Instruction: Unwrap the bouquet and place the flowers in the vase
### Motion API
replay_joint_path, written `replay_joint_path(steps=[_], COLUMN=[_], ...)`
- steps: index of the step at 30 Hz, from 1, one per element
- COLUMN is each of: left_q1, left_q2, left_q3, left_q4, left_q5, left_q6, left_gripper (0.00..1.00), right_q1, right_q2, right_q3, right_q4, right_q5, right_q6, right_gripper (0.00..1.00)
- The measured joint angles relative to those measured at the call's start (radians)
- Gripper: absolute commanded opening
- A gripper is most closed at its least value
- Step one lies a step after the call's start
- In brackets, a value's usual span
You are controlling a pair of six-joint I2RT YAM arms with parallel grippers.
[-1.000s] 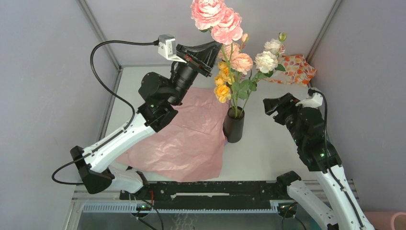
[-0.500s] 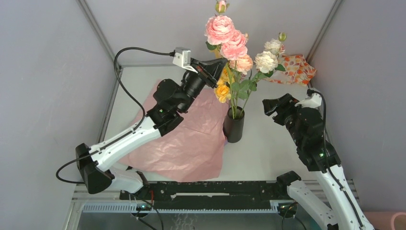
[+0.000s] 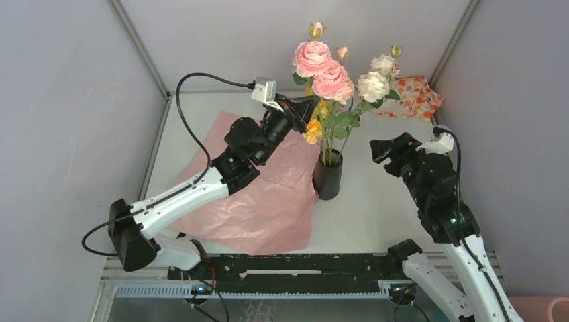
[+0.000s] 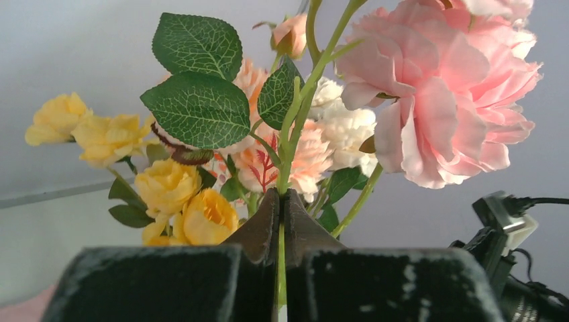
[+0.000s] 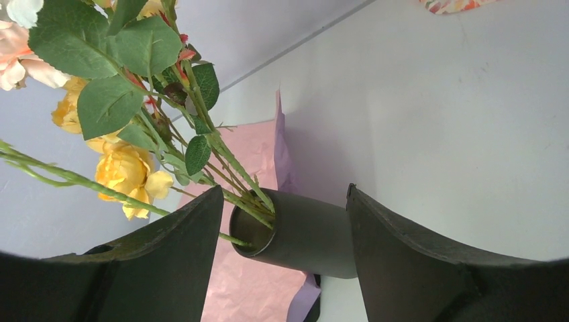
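Descent of the left tool (image 4: 280, 201) is the change here: within the last second it has come down and swung right, so the pink roses (image 3: 322, 70) it carries now sit level with the other blooms instead of riding high above them. Its jaws are pinched tight on the pink rose stem (image 4: 295, 121), just below the leaves.

The vase (image 3: 327, 178) stands near the middle of the surface (image 3: 376, 215), touching the right edge of the flattened pink wrapping paper (image 3: 255, 201). Yellow, peach and white flowers (image 3: 335, 114) already stand in it. The right tool (image 3: 386, 149) has not moved; it waits just right of the vase with its jaws wide and nothing between them.

In the right wrist view a long stem slants in from the left and ends at the vase mouth, though whether its tip is inside the rim I cannot tell. By my judgement the unwrapping is done and this is the last stem going in. The tip should be confirmed inside before the jaws part, or the top-heavy roses may tip out or topple the vase.
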Motion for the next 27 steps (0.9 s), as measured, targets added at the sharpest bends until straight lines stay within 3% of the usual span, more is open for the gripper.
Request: replay_joint_path(steps=[8, 27], left_q1=[-0.012, -0.049], left_q2=[-0.005, -0.033], left_q3=[-0.049, -0.159], left_q4=[-0.020, -0.055], left_q5=[-0.018, -0.058], left_q6=[0.000, -0.025], left_gripper=[0.05, 0.25], right_q1=[0.000, 0.000], right_q2=[-0.014, -0.013], right_q3=[0.000, 0.000], right_q4=[-0.005, -0.010], right_q5=[0.003, -0.001], right_q6=[0.001, 0.003], right_gripper=[0.76, 0.76])
